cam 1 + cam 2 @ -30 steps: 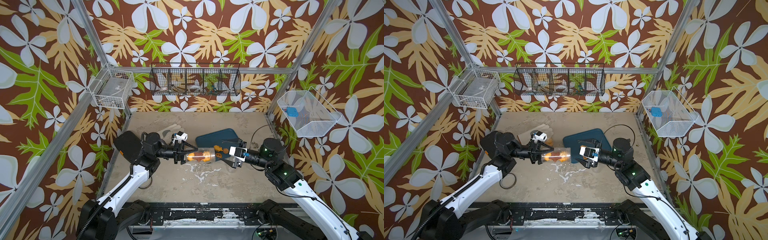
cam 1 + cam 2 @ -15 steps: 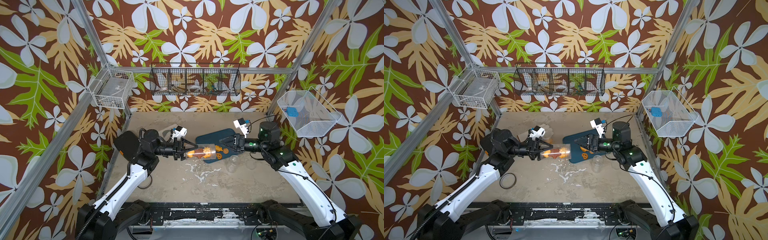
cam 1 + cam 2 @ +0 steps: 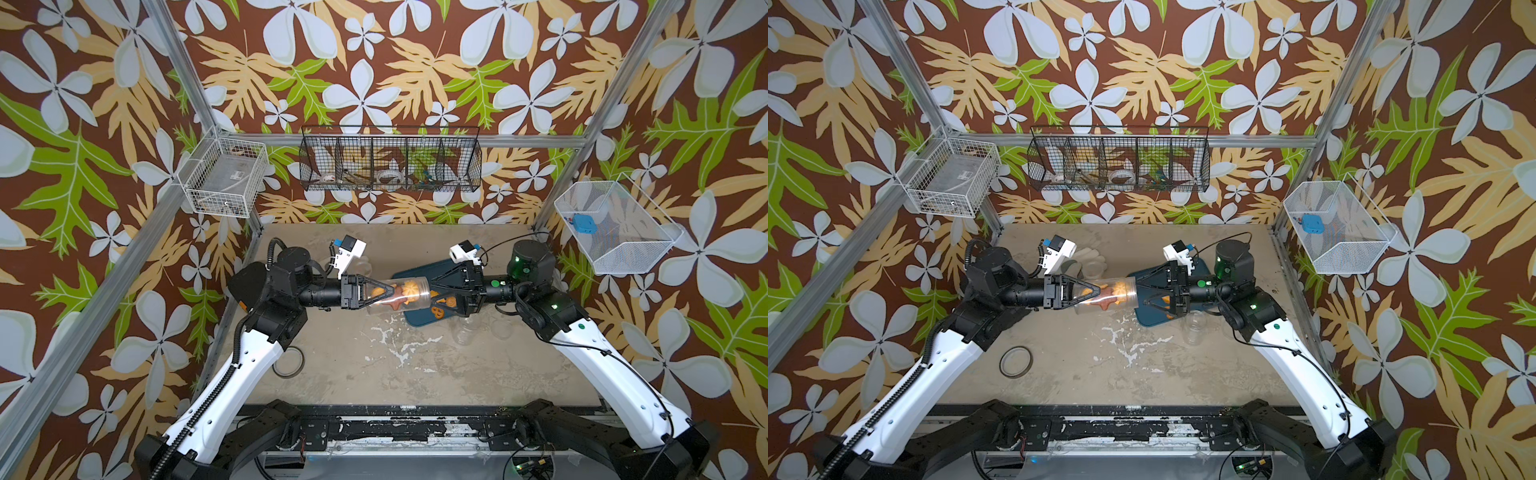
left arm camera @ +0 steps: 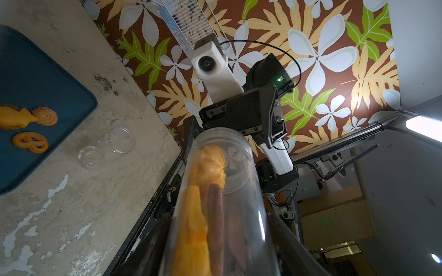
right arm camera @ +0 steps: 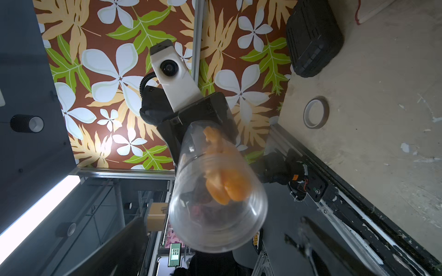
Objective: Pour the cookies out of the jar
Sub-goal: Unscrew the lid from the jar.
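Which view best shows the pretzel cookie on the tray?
Left wrist: the pretzel cookie lies unobstructed on the blue tray, shape clear. In a top view it's small, right beside the right gripper. Right wrist doesn't show it.

The left gripper (image 3: 1096, 291) holds the jar (image 3: 1119, 297) sideways, mouth toward the spread right gripper (image 3: 1140, 294) over the blue tray (image 3: 1152, 321)

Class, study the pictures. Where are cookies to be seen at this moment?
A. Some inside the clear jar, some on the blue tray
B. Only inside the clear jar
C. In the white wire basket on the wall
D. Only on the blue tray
A: orange and brown cookies show inside the clear jar that the left gripper holds on its side, while a pretzel cookie and a swirl cookie lie on the blue tray.
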Action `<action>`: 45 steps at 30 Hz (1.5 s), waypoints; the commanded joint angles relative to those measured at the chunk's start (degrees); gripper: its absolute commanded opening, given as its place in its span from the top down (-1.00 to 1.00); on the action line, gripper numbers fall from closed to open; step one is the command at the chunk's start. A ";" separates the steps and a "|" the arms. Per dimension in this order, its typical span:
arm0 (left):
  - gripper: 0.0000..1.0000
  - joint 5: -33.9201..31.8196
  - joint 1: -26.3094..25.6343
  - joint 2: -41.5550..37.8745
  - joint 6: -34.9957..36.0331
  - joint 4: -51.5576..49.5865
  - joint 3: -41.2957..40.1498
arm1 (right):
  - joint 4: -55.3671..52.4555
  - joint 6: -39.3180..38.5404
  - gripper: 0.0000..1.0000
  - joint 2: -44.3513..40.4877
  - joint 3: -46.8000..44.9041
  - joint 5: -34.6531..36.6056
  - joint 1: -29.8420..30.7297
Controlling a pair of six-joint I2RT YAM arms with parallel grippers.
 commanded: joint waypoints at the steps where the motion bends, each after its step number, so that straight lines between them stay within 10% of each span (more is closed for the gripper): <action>1: -0.16 -0.08 -0.61 -0.06 3.97 0.14 0.06 | 4.45 2.71 -0.99 1.01 1.25 -0.27 1.62; 34: -0.14 0.63 -0.79 -0.07 -0.77 5.24 -2.24 | 17.81 10.72 -0.39 -1.71 -7.58 4.61 4.12; 45: -0.10 2.40 -0.67 0.04 -8.33 10.12 -4.17 | 6.01 -15.54 -0.12 -1.69 -3.75 7.23 4.04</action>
